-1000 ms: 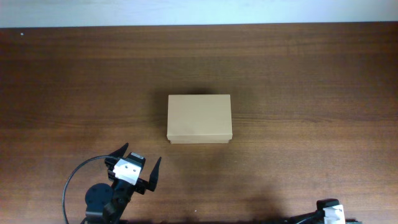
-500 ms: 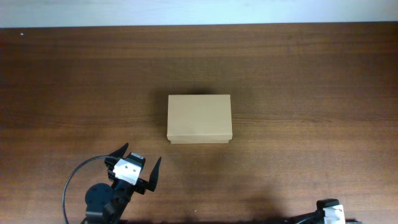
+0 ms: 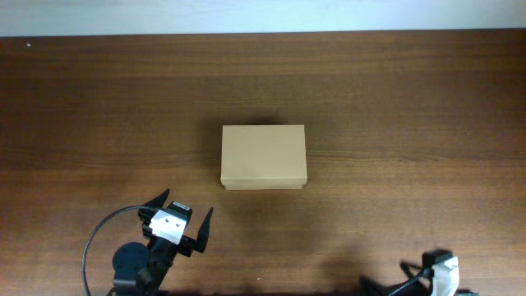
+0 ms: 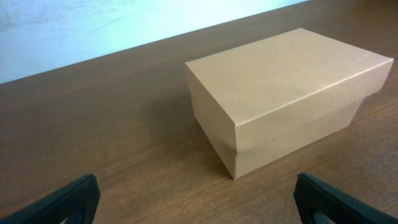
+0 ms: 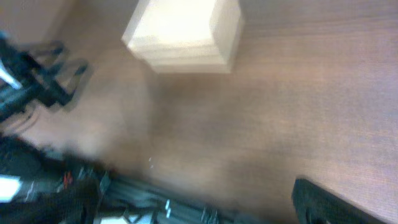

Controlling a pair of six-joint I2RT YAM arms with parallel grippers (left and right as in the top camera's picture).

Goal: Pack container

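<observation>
**Both hands empty, closed box ahead**

My left hand [image 3: 187, 204] hovers low over the desk [image 3: 411, 123] with its fingers spread wide and nothing between them. My right hand [image 3: 436, 275] shows only at the near edge of the overhead view. Its own camera is blurred, but one finger sits far out to the side, so I take it as released and empty too.

The box [image 3: 263, 156] is the next thing out. It stands flat on the desk just ahead of my left hand and a little to its right, not touching it, with one long side turned toward me. From my right hand it is well apart, ahead and off to the left. The lid is down, and its skirt overhangs the base as a slight lip all round.

I judge it to be light, plain cardboard. The corners should be fairly stiff, while the thin walls and the lid top would dent under a hard squeeze. The matte surface should not slip. I doubt my fingers would span the whole body, so the lid's lip is the place to take hold, on the side facing my left hand, while the other hand steadies the base.

Beyond the box is bare wood grain up to the pale wall. I see nothing to pack in any view.
</observation>
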